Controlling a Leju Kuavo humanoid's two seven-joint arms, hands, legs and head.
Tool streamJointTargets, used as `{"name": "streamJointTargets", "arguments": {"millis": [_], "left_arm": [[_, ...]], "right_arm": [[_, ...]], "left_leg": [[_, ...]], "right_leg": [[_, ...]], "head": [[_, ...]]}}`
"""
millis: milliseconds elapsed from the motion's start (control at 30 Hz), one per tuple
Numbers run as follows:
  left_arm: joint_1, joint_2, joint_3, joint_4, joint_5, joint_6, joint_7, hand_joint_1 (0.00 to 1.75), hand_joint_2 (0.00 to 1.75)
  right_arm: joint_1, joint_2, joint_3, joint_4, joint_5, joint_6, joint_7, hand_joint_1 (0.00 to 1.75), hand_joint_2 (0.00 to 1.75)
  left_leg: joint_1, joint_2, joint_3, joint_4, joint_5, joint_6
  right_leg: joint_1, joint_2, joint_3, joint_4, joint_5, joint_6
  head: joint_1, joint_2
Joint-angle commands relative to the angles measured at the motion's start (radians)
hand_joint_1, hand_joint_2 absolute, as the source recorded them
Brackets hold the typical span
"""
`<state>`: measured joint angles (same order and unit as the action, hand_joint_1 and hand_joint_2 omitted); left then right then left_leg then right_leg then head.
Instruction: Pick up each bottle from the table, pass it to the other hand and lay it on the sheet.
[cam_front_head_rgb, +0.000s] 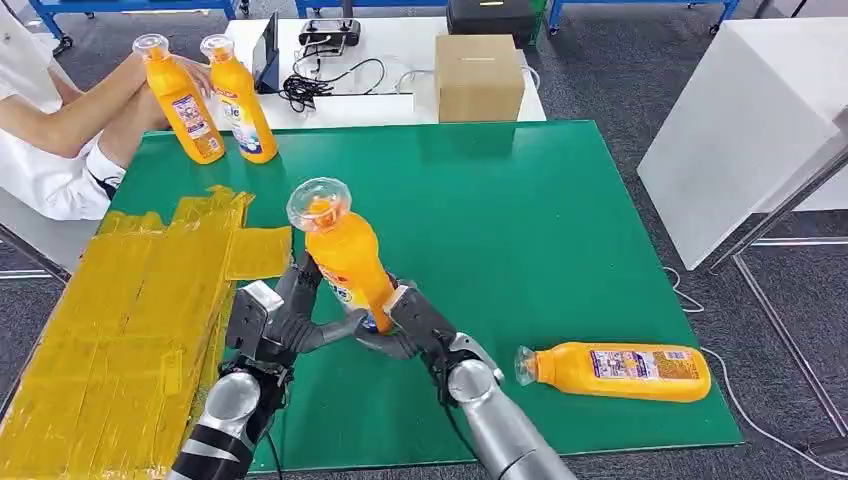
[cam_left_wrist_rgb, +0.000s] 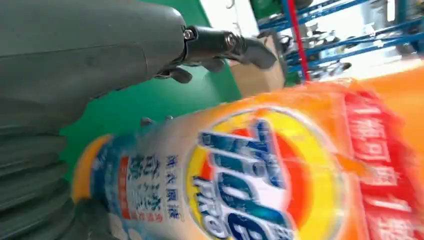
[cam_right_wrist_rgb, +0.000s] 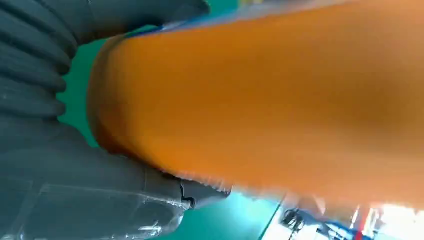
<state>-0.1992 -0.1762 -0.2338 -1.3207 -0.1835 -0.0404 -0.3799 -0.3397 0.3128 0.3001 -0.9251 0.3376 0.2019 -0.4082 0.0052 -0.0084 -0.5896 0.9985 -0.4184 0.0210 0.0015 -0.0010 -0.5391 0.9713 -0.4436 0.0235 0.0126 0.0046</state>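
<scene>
Bottle (cam_front_head_rgb: 345, 255) is mid-handoff, upright between both hands: right hand (cam_front_head_rgb: 415, 325) grips its base, left hand (cam_front_head_rgb: 275, 320) open beside it. Sheet (cam_front_head_rgb: 130, 320) left of them looks empty; three more bottles wait.

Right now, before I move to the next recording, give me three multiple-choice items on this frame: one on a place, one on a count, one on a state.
1. Where does the fallen orange bottle lie?
A. on the yellow sheet
B. on the green mat, on the robot's right
C. on the cardboard box

2. How many orange bottles are in the head view?
A. two
B. three
C. four

3. How is the raised bottle held?
A. by the person
B. between the left hand and the right hand, at its base
C. lying flat, untouched

Key: 1 B, it lies on the green mat; 2 C, two stand by the person, one raised, one fallen; 3 B, both hands meet at its base.
</scene>
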Motion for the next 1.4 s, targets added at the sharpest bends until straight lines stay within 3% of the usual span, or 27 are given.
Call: {"name": "streamJointTargets", "arguments": {"millis": [33, 633, 667, 700, 1400], "left_arm": [[-0.032, 0.010, 0.008, 0.064, 0.006, 0.002, 0.002, 0.00, 1.75], [-0.040, 0.003, 0.039, 0.078, 0.040, 0.004, -0.003, 0.00, 1.75], [-0.039, 0.001, 0.042, 0.076, 0.043, 0.006, -0.004, 0.10, 1.75], [-0.037, -0.004, 0.052, 0.072, 0.055, 0.011, -0.006, 1.75, 1.75], [-0.032, -0.015, 0.084, 0.058, 0.114, 0.031, -0.015, 1.75, 1.75]], "right_arm": [[-0.030, -0.033, 0.207, 0.029, 0.026, -0.096, -0.003, 1.75, 1.75], [-0.022, -0.035, 0.293, 0.008, 0.100, -0.149, 0.000, 1.75, 1.75], [-0.023, -0.035, 0.293, 0.010, 0.101, -0.154, 0.003, 1.75, 1.75], [-0.023, -0.035, 0.291, 0.015, 0.100, -0.161, 0.009, 1.75, 1.75], [-0.029, -0.038, 0.275, 0.037, 0.085, -0.187, 0.013, 1.75, 1.75]], "left_leg": [[0.000, 0.001, 0.002, 0.000, -0.001, 0.000], [0.000, 0.001, 0.003, -0.001, -0.001, -0.001], [0.000, 0.001, 0.002, -0.001, -0.001, -0.001], [0.001, 0.001, 0.003, -0.001, -0.001, -0.001], [0.000, 0.001, 0.002, -0.001, -0.001, -0.001]], "right_leg": [[0.000, 0.001, 0.003, -0.001, 0.000, 0.001], [0.001, -0.001, 0.004, -0.002, -0.001, 0.001], [0.000, 0.000, 0.003, -0.001, -0.001, 0.001], [0.001, 0.000, 0.004, -0.002, -0.001, 0.001], [0.000, -0.001, 0.003, -0.001, 0.000, 0.000]], "head": [[0.000, 0.000], [0.000, 0.000], [0.000, 0.000], [0.000, 0.000], [0.000, 0.000]]}}
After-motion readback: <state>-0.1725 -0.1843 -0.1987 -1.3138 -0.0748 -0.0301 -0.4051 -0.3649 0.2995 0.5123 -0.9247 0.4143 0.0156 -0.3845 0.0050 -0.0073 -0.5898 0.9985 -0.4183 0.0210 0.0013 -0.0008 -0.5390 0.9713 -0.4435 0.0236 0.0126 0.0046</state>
